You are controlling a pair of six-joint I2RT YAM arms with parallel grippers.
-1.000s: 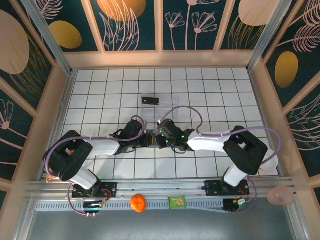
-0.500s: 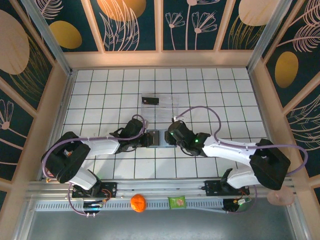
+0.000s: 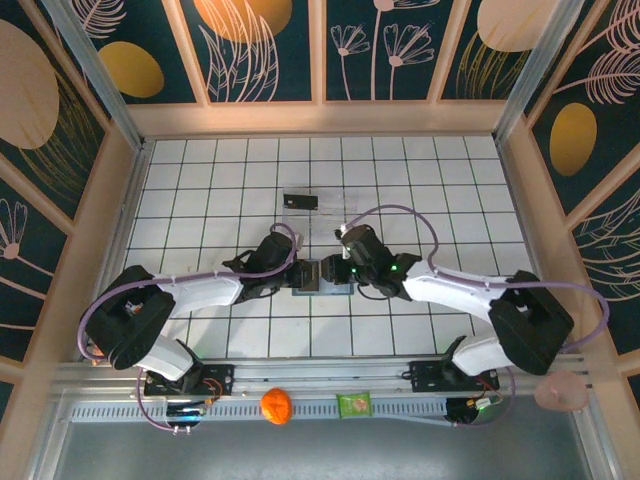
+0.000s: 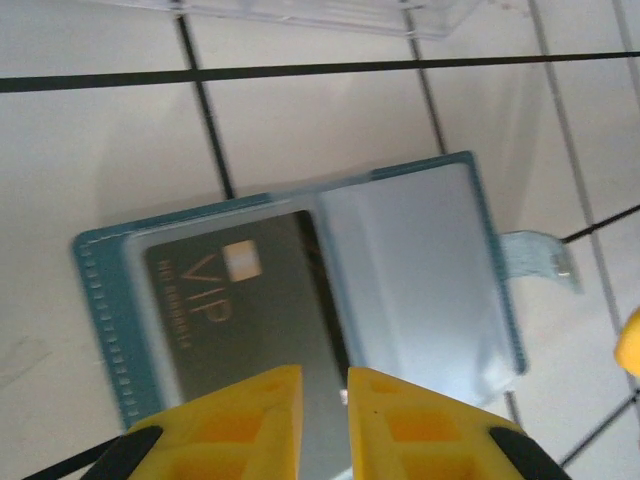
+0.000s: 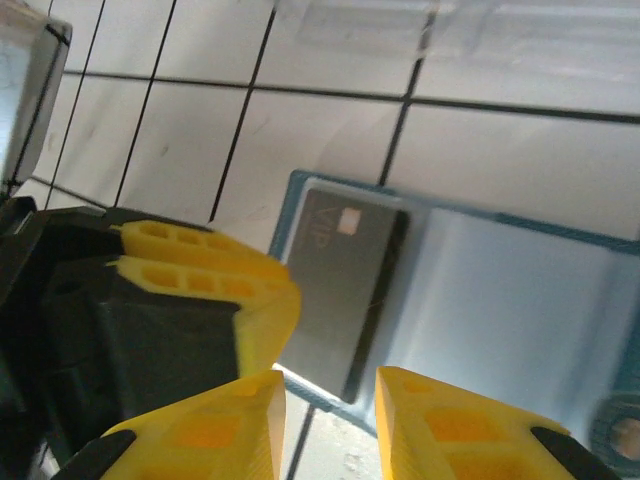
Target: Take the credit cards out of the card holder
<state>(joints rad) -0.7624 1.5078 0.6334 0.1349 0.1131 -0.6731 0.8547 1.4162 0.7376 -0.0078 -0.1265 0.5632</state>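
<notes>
Rail: orange ball (image 3: 277, 405) and green packet (image 3: 353, 404) lie at 6 o'clock of the work spot, well apart from it and of no use to the job.
Left gripper (image 4: 324, 388): comes in from 9 o'clock, low over the holder's card side. Its fingers (image 4: 250, 420) are drawn nearly together with a thin slit between them. Whether they nip the edge or merely press it down, I cannot tell. Either way, they look set to keep the holder from sliding.
Right gripper (image 5: 330, 405): reaches in from 3 o'clock with its fingers (image 5: 450, 425) spread and nothing between them. They are lined up on the card's near corner, likely to draw it out.
Card holder (image 4: 420, 270): teal, lying open and flat on the table (image 3: 200, 180) between the two grippers, its snap tab (image 4: 540, 258) sticking out to one side.
Dark VIP card (image 4: 240, 310): sits in the left pocket, not yet out.
Clear tray (image 3: 335, 215): at 12 o'clock, just beyond the holder. A black card (image 3: 300, 201) lies on its far left corner.
Step in hand: probably steadying the holder and freeing the remaining card.
</notes>
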